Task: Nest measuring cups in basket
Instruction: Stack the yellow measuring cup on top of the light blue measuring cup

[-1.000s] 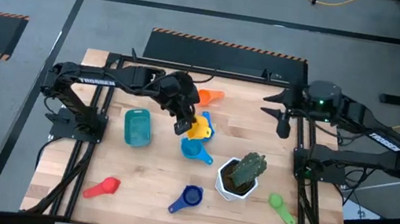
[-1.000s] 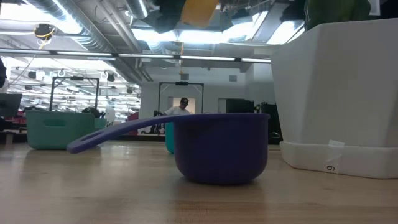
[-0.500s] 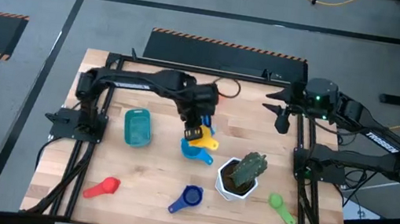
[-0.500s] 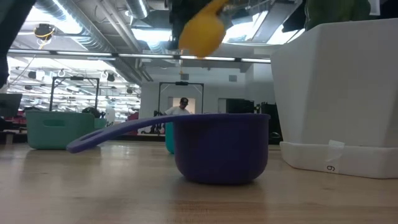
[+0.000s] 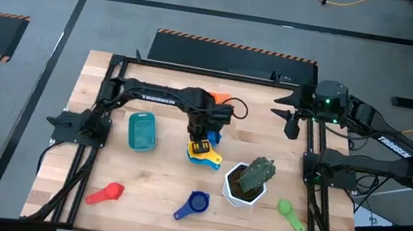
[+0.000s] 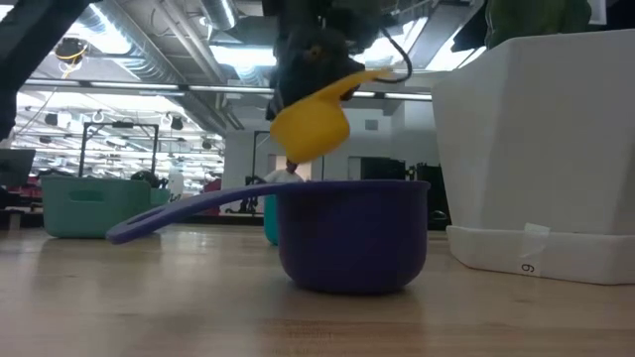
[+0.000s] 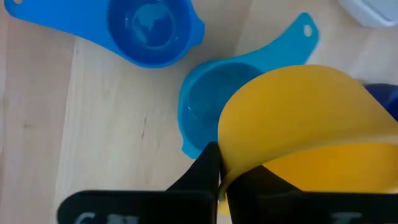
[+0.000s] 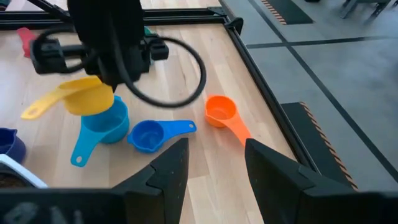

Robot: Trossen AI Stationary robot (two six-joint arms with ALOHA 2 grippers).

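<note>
My left gripper (image 5: 202, 142) is shut on the yellow measuring cup (image 5: 207, 156), holding it in the air just over the light-blue cup (image 7: 208, 102) at mid-table. A mid-blue cup (image 7: 149, 25) lies beside them on its base. The orange cup (image 5: 218, 98) lies toward the far edge. Near the near edge lie the red cup (image 5: 105, 193), the dark blue cup (image 5: 195, 204) and the green cup (image 5: 290, 213). The teal basket (image 5: 141, 131) stands left of my left gripper. My right gripper (image 8: 214, 165) waits open at the far right (image 5: 293, 128). My left gripper pinches the yellow cup's bowl wall at its rim (image 7: 225, 163) between the two fingers (image 7: 205, 171), coming from above and pointing down. The cup is lifted clear and tilted, its handle (image 6: 382, 74) sticking up and out sideways, its bowl (image 6: 310, 127) hanging over the light-blue cup.
A white hexagonal pot with a green plant (image 5: 248, 181) stands right of the light-blue cup, close to the dark blue cup (image 6: 352, 233). Black frame rails (image 5: 90, 155) run along the table's left and right sides. Bare wood lies between the basket and the red cup.
My left gripper has brought the yellow cup nearly straight down to just above the light-blue cup. The yellow cup has tipped as it came down. The gripper has stayed shut on it.
</note>
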